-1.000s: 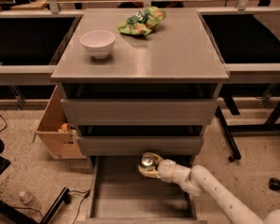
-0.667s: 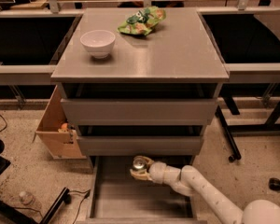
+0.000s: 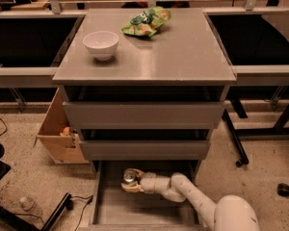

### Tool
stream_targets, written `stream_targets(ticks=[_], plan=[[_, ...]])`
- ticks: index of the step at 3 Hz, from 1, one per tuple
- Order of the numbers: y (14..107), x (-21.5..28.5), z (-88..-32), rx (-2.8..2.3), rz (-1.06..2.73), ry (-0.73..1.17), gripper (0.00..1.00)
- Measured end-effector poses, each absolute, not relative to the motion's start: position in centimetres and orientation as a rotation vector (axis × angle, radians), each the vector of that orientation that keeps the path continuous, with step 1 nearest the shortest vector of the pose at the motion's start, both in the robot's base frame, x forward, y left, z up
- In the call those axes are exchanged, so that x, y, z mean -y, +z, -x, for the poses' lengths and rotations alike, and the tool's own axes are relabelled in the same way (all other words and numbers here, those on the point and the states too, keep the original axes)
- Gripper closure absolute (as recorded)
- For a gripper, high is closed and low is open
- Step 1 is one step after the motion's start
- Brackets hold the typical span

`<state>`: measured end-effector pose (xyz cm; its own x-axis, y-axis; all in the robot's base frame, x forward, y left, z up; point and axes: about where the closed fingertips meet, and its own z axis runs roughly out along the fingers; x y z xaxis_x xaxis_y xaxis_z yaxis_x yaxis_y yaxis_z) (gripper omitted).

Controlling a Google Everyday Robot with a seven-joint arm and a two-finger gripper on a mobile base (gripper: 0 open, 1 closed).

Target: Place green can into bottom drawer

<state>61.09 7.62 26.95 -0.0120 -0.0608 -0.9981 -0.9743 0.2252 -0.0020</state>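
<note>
Inside the bottom drawer (image 3: 135,211), toward its back, the gripper (image 3: 129,182) has its jaws pinching the green can (image 3: 130,175), which sits upright between them, silver top up

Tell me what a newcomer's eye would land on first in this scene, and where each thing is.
The white robot arm reaching into the open grey bottom drawer at floor level, its gripper closed around a small green can with a silver top. Then, on the grey cabinet top, a white bowl at the left and a crumpled green and yellow snack bag at the back.
</note>
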Motion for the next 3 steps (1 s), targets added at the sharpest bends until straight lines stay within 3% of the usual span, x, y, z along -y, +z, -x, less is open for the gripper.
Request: stream_targets(ticks=[3], plan=[[19.5,-11.7,-59.9,-1.377,1.085,1.096,1.00]])
